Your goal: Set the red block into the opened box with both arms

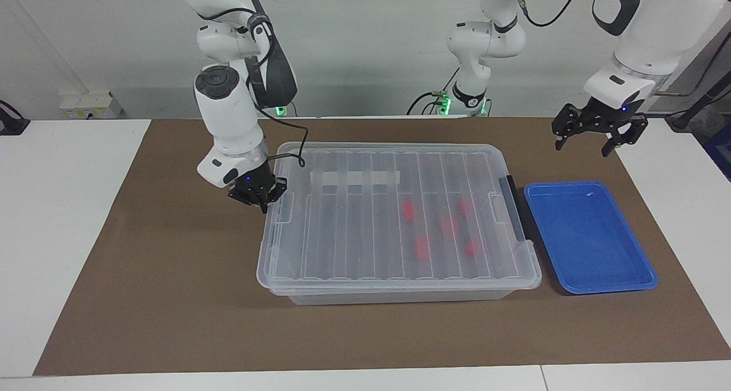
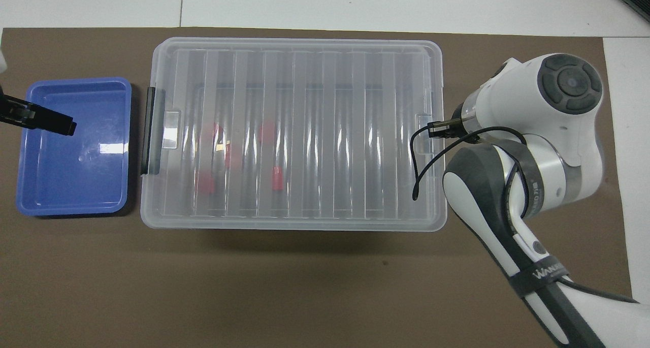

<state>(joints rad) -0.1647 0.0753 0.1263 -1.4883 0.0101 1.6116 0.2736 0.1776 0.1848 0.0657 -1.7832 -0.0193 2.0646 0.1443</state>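
Right gripper (image 1: 260,201) low at the box (image 1: 400,288), at its end toward the right arm's side of the table, fingers clenched together with nothing seen between them, tips just beside the lid's (image 1: 365,208) end tab; actual contact with the lid not clear. Directly alongside those fingers: the ribbed clear lid lying flat across the whole box, closing off the inside. Under the lid, well apart from the right fingers and toward the other end of the box: five red blocks (image 1: 422,247) in a loose cluster on the box floor, blurred by the ribs, none in any grip. Past the blocks, on the box's end wall: a dark grey latch (image 1: 512,208). Just beside that latch, on the brown mat (image 1: 171,299) covering the table (image 1: 57,208): a shallow blue tray (image 1: 588,237), apart from the box. Left gripper (image 1: 599,133) up in the air over the tray, fingers spread wide and released, holding nothing, waiting. A black cable (image 2: 424,160) from the right wrist looping over the lid's end.
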